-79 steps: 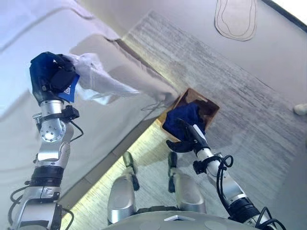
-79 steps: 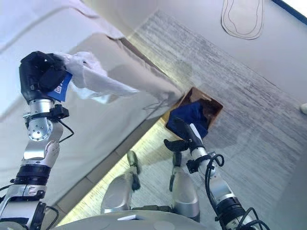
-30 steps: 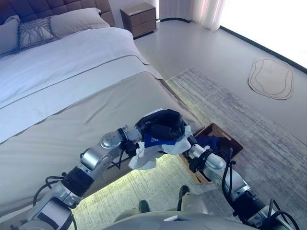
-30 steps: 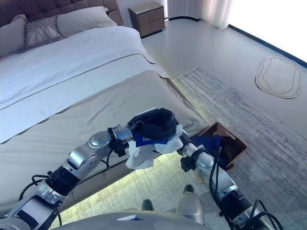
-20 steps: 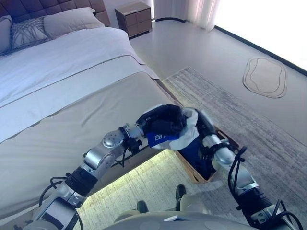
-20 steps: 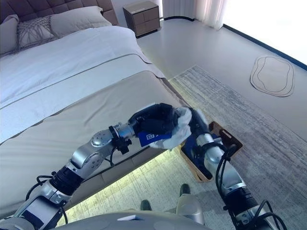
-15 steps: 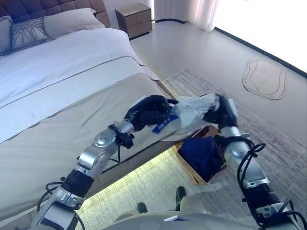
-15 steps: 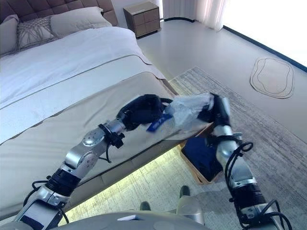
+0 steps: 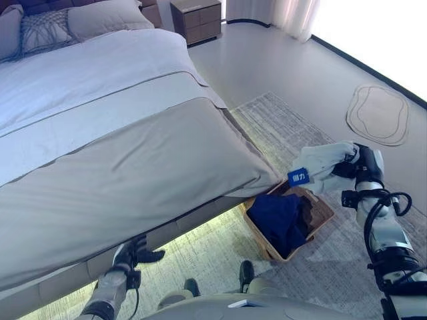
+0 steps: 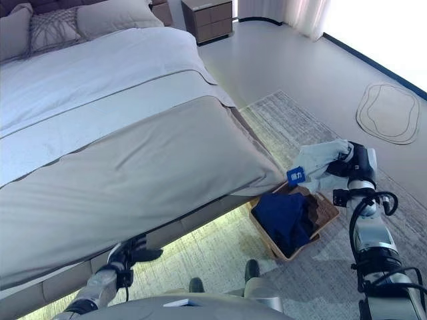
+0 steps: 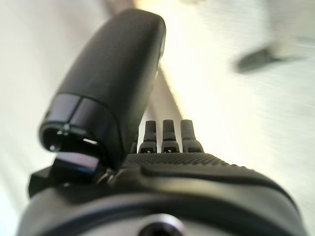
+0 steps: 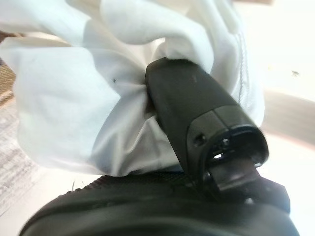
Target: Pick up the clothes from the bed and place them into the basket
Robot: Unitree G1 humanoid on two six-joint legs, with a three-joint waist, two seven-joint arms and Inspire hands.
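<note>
**White garment held above the basket**

My right hand (image 9: 363, 167) is gripping the white garment (image 9: 320, 167), thumb and fingers curled into the bunched cloth, and is holding it in the air just over the far rim of the brown basket (image 9: 323, 215). The basket is sitting on the grey rug (image 9: 300, 127) beside the bed (image 9: 133, 160) and is holding a dark blue garment (image 9: 277, 217). My left hand (image 9: 137, 253) is hanging low by the bed's edge, fingers straight, holding nothing.
</note>
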